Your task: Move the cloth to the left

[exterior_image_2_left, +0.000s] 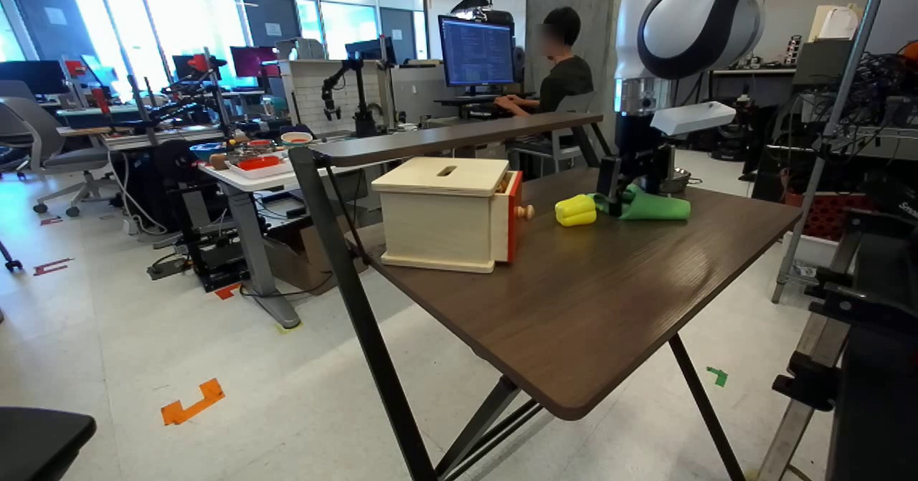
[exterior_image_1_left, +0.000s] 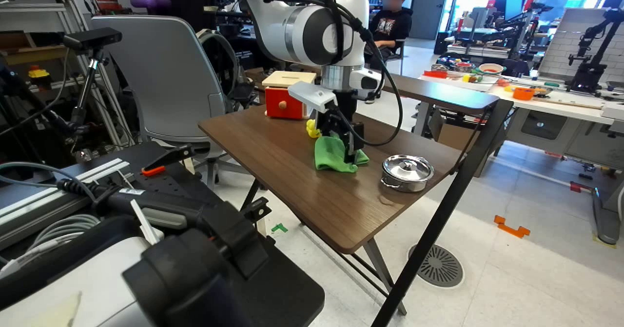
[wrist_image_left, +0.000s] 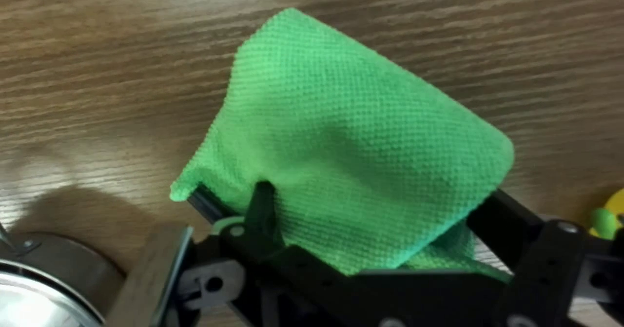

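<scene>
Your gripper [wrist_image_left: 370, 205] is down at the cloth [wrist_image_left: 341, 137], fingers [wrist_image_left: 507, 224] wide apart, fabric in the gap between them. In the wrist view you see the left-of-frame fingertip at the cloth's lower-left corner, fabric showing on both sides of it. The right-of-frame finger is by the lower-right edge; can't tell if it touches.

Cloth is green, folded over, middle of your wrist view, lying on the brown table [exterior_image_1_left: 287, 161]. In both exterior views the gripper hides part of it.

Around it: you have a lidded metal pot [exterior_image_1_left: 407, 173], lower right of the cloth in an exterior view, apart from it. In the wrist view the pot is cut off at the lower-left corner. Yellow object [exterior_image_2_left: 576, 211] is just left of the cloth in an exterior view; can't tell if they touch. Wooden box [exterior_image_2_left: 434, 226] stands further left on the table there, red-fronted drawer [exterior_image_2_left: 513, 217] partly out, wooden knob [exterior_image_2_left: 527, 212] facing the right of the frame.
</scene>
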Tool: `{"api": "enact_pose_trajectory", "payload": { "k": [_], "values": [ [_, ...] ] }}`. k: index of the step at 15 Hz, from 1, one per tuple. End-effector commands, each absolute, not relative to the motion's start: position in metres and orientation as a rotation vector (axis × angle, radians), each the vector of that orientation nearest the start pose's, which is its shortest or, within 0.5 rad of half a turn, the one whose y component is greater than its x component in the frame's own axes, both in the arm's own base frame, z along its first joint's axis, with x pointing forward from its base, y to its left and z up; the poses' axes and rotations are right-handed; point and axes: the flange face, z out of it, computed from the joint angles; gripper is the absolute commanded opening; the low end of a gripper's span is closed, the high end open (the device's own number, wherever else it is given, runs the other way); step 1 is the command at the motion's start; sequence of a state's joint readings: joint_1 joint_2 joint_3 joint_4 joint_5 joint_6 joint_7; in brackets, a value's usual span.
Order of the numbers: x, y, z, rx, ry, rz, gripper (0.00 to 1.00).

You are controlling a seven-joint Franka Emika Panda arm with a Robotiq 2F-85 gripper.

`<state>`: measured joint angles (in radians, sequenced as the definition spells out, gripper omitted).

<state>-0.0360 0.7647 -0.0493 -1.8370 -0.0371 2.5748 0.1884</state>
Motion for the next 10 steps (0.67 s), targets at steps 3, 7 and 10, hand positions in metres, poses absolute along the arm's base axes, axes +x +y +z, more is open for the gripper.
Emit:
{"api": "enact_pose_trajectory", "payload": {
  "k": [3, 7, 10],
  "values": [
    [0.587, -0.042, 0.106, -3.175, 0.250, 0.147, 1.00],
    [0.558, -0.037, 0.106, -3.179, 0.183, 0.209, 1.00],
    [0.552, -0.031, 0.104, -3.172, 0.163, 0.246, 1.00]
  ]
}}
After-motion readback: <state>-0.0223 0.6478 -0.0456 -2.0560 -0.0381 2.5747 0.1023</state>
